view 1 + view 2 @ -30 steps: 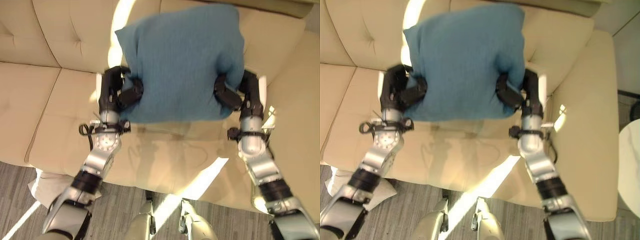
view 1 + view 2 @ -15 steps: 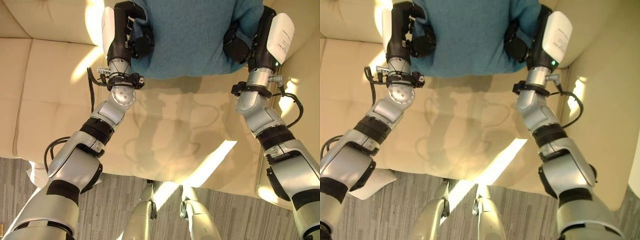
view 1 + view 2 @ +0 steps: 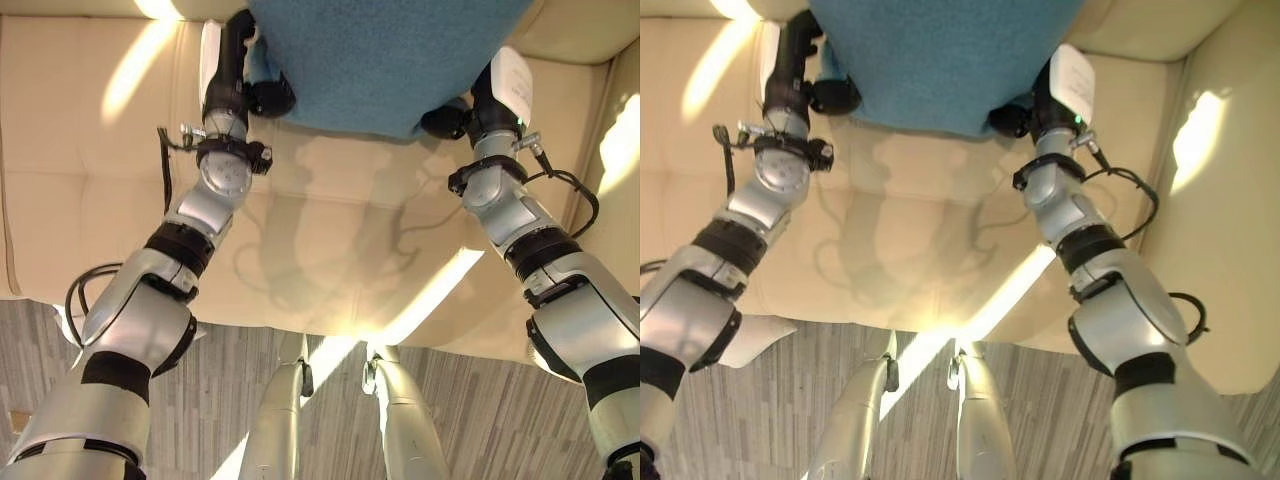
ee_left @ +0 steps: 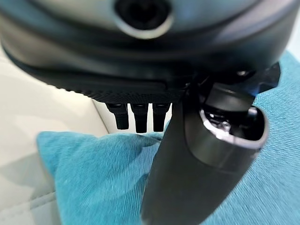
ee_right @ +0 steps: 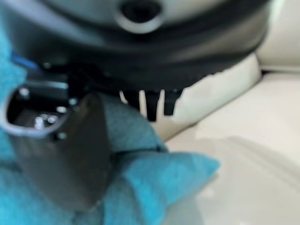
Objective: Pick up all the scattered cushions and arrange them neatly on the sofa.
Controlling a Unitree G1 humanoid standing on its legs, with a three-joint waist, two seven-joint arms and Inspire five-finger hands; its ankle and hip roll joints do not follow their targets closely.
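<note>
Left eye view: a teal cushion (image 3: 385, 60) hangs above the cream sofa (image 3: 80, 180) seat, being let go by the opening left hand (image 3: 262, 92) and right hand (image 3: 450, 118). Left wrist view: thumb letting go of teal fabric, fingers opening. Right wrist view: thumb likewise lets go of the cushion's corner.

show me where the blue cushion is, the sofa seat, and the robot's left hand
blue cushion (image 3: 385, 60), left eye view, middle of its fabric.
sofa seat (image 3: 90, 190), left eye view, bare seat surface.
left hand (image 4: 197, 164), left wrist view, on the thumb.
</note>
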